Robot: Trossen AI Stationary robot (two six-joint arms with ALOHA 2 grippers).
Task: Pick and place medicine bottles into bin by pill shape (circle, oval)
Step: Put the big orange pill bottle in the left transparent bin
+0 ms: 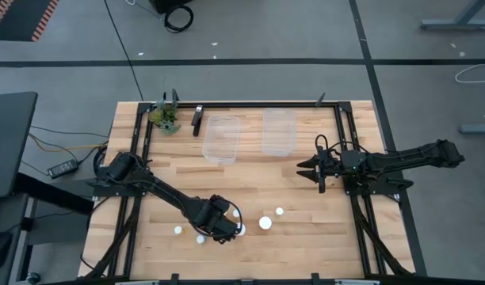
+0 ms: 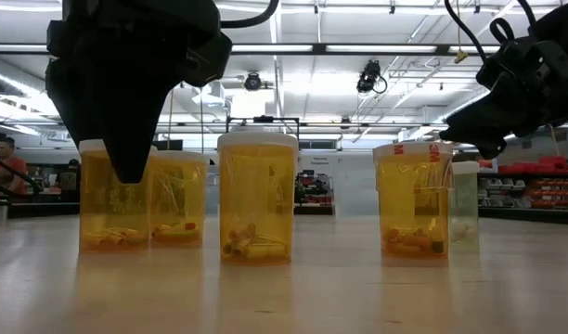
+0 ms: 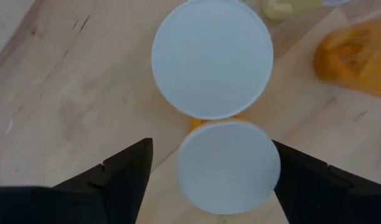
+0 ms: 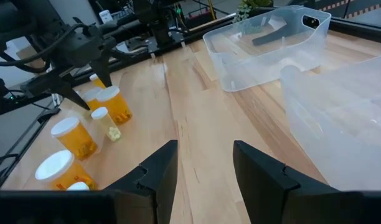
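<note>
Several medicine bottles with white caps stand upright on their bases at the wooden table's near middle (image 1: 265,222); in the low view most are orange (image 2: 257,197) and one is pale (image 2: 464,202). My left gripper (image 1: 227,227) points down over them, open. In its wrist view the fingers (image 3: 125,171) stand on either side of one white cap (image 3: 229,167), with another cap (image 3: 211,57) just beyond; a gap shows on one side. My right gripper (image 1: 318,170) hovers open and empty at the right, near the bins.
Two clear plastic bins (image 1: 222,138) (image 1: 279,131) stand side by side at the table's far middle, and also show in the right wrist view (image 4: 271,43). A small plant (image 1: 165,117) and a dark object (image 1: 197,119) sit at the far left. Bare wood lies between bottles and bins.
</note>
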